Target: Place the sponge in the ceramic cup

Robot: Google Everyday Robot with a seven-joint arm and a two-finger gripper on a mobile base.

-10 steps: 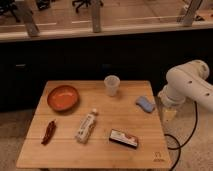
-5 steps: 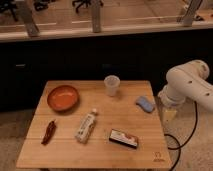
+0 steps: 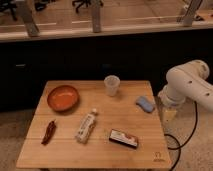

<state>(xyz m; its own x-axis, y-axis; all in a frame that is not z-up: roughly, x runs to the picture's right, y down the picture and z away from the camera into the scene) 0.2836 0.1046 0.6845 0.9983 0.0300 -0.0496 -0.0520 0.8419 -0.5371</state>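
Camera view: gripper [image 3: 169, 115] (arm [image 3: 187, 85] partly cropped) near the sponge [image 3: 145, 104]

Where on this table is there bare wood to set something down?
Bare wood: the middle, bordered by the orange bowl, ceramic cup, sponge and bottle; also the front-left corner below the small red item. The right side is crowded: the gripper hangs at the edge beside the sponge, with the black-and-red box nearby.

A light wooden worktop [image 3: 65, 150] stands on speckled grey floor [image 3: 14, 127]. Behind the worktop runs a dark low wall [image 3: 100, 60] topped by a pale ledge [image 3: 115, 31]. Beyond the ledge stand grey posts [image 3: 95, 15] and chair bases [image 3: 84, 4]. The gripper [image 3: 169, 115] hangs just off the worktop's right-hand edge.
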